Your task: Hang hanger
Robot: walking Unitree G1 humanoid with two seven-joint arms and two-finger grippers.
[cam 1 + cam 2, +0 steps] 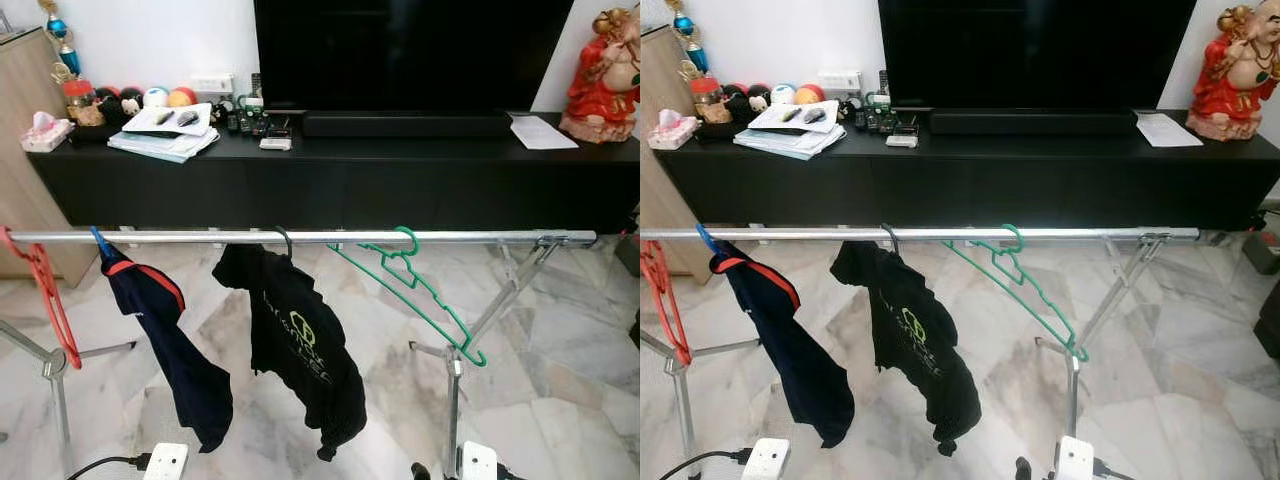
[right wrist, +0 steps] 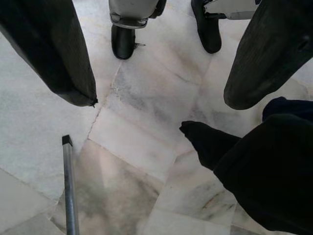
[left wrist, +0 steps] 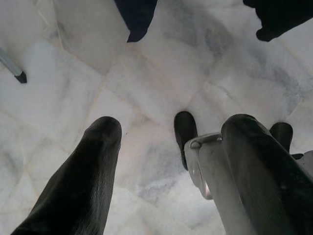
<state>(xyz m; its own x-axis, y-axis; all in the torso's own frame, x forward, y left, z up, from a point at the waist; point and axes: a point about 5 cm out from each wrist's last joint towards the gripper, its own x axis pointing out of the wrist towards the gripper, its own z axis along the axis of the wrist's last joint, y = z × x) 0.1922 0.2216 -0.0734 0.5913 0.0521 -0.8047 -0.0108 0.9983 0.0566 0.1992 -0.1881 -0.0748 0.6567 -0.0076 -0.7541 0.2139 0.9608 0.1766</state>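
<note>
Green hanger (image 1: 420, 290) hangs tilted by its hook on the metal rail (image 1: 300, 237), beside a black T-shirt (image 1: 295, 345) and a navy shirt (image 1: 165, 340). Both arms are moving: left gripper (image 3: 164, 142) and right gripper (image 2: 161, 73) point at the marble floor (image 2: 142, 107), fingers spread, grasping nothing. A red hanger (image 1: 45, 300) hangs at the rail's left end.
</note>
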